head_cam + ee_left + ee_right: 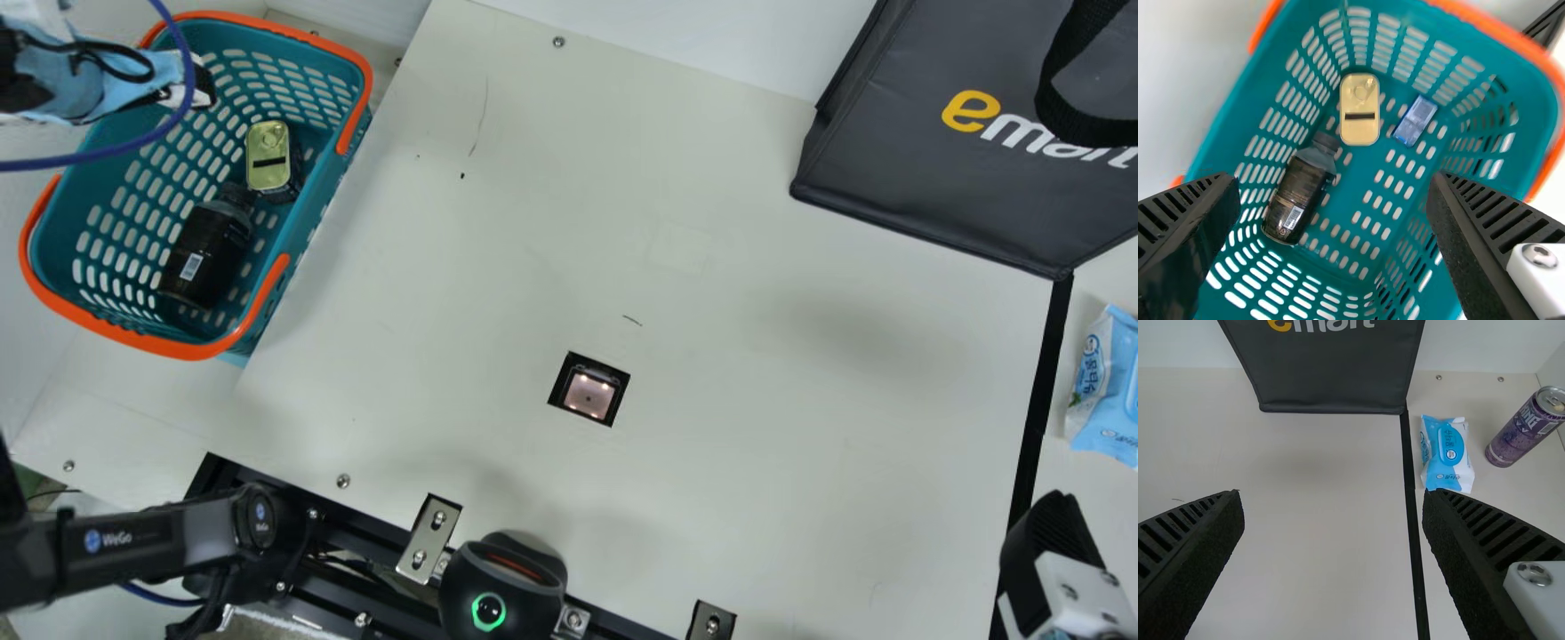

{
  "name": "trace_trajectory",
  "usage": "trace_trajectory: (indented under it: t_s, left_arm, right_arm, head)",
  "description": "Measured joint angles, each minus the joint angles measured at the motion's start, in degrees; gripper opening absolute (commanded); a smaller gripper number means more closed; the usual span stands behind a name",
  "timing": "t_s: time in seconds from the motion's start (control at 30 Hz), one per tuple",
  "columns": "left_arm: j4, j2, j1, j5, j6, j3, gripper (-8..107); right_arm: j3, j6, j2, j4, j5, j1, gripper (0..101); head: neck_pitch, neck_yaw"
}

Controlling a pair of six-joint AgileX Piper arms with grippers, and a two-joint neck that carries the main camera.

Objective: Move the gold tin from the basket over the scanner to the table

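Part of the left end effector (pixel 203 86) is hiding behind a looping blue cable (pixel 188 62) at the upper left of the main view, while the arm behind it is running off the left edge. In the left wrist view, its ribbed black fingers are standing wide apart over the basket (pixel 111 336), holding nothing between them. The right end effector (pixel 1053 529) is being cut off at the lower right of the frame; its fingers are also spreading apart in the right wrist view, gripping nothing.

The gold tin (pixel 267 147) is sitting inside the basket at the upper left, its rounded-rectangular metal lid showing a dark bar and its darker sides being hard to make out. A dark, glossy bottle (pixel 209 253) is lying with its cap still on, and a small, shiny blue packet (pixel 1415 121) is lying near the tin. Perforated teal plastic is forming the basket, with orange trim running along it.

On the smooth cream counter (pixel 711 373), the square scanner (pixel 589 394) is glowing near the center. A dark fabric bag (pixel 871 169) and a soft blue-and-white pack (pixel 1102 391) are being cropped at the right edge.
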Motion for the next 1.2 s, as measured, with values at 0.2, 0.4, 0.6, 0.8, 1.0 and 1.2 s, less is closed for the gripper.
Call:
trace_trajectory:
  t_s: [0.2, 0.4, 0.6, 0.8, 1.0, 1.2]
  left_arm:
    - [1.67, 6.21, -1.7, -1.22, -0.52, -0.55, 90]
    - [0.32, 10.49, -2.55, -2.61, 0.94, -0.68, 90]
    - [-1.69, 13.46, -2.68, -4.16, 3.56, -0.68, 90]
    - [-3.31, 16.11, -2.17, -6.43, 6.39, -0.47, 90]
    - [-4.65, 18.44, -1.51, -9.79, 10.26, -0.09, 90]
    - [-5.03, 20.4, -1.28, -14.46, 13.67, 0.96, 90]
  right_arm:
    - [0.0, 0.0, 0.0, 0.0, 0.0, 0.0, 95]
    - [0.0, 0.0, 0.0, 0.0, 0.0, 0.0, 95]
    - [0.0, 0.0, 0.0, 0.0, 0.0, 0.0, 95]
    - [0.0, 0.0, 0.0, 0.0, 0.06, 0.0, 95]
    - [0.0, 0.0, 0.0, 0.0, 0.01, 0.0, 95]
    - [0.0, 0.0, 0.0, 0.0, 0.01, 0.0, 95]
  head:
    - [0.0, 0.0]
    - [0.0, 0.0]
    - [0.0, 0.0]
    - [0.0, 0.0]
    - [0.0, 0.0]
    - [0.0, 0.0]
